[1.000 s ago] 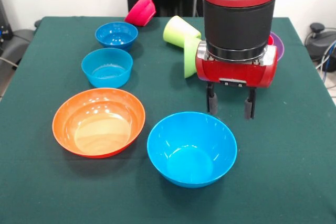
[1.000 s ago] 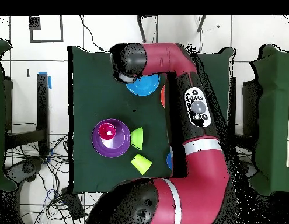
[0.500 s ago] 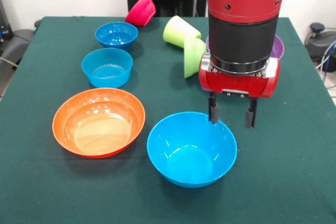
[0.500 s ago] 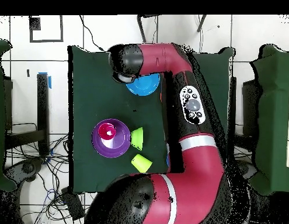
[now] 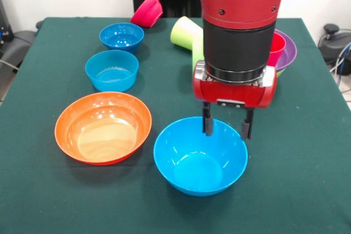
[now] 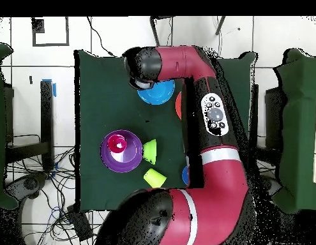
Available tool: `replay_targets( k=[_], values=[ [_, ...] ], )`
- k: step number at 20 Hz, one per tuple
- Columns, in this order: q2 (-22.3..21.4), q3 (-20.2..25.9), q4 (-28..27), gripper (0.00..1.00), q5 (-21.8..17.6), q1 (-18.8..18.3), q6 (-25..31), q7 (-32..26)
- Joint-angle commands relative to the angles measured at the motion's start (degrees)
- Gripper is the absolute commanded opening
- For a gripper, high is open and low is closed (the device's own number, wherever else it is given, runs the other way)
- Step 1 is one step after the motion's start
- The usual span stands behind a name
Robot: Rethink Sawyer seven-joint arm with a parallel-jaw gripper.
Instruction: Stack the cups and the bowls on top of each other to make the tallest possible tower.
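Observation:
My gripper is open, its tips showing at the right side of the large light blue bowl. One finger shows against the bowl's inner wall and the other by the rim's right part; whether they touch it I cannot tell. The tower, a purple bowl with a red cup in it, stands behind the arm at the right, and from above the purple bowl and red cup show too. A lime green cup lies on its side. A small lime green bowl stands on edge, partly hidden by the arm.
The large orange bowl sits left of the light blue one. Behind it stand a small light blue bowl and a small dark blue bowl. A pink-red bowl tilts at the far edge. The arm covers much of the overhead view.
The gripper has moved left and down, to above the light blue bowl's right side. It stays open. The red cup shows now beside the arm.

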Motion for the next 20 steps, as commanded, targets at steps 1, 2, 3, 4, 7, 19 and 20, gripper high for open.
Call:
replay_targets(
  k=[1, 2, 3, 4, 7, 19, 20],
  values=[
    [2.0, 1.5, -0.5, 1.0, -4.7, -0.9, 1.3, -18.0],
    [1.9, 1.5, -0.5, 1.0, -4.6, -1.0, 1.3, -18.1],
    [2.0, 1.5, -0.7, 1.0, -4.5, -1.0, 1.7, -18.1],
    [2.0, 1.5, -0.6, 1.0, -4.4, -1.0, 1.8, -18.0],
    [1.8, 1.3, -0.2, 1.0, -4.3, -0.9, 1.6, -17.4],
    [-3.8, -0.4, 11.4, 1.0, -0.3, -2.9, 2.6, -11.1],
    [-4.6, -0.3, 13.1, 1.0, 0.2, -3.4, 2.7, -10.9]
  ],
)
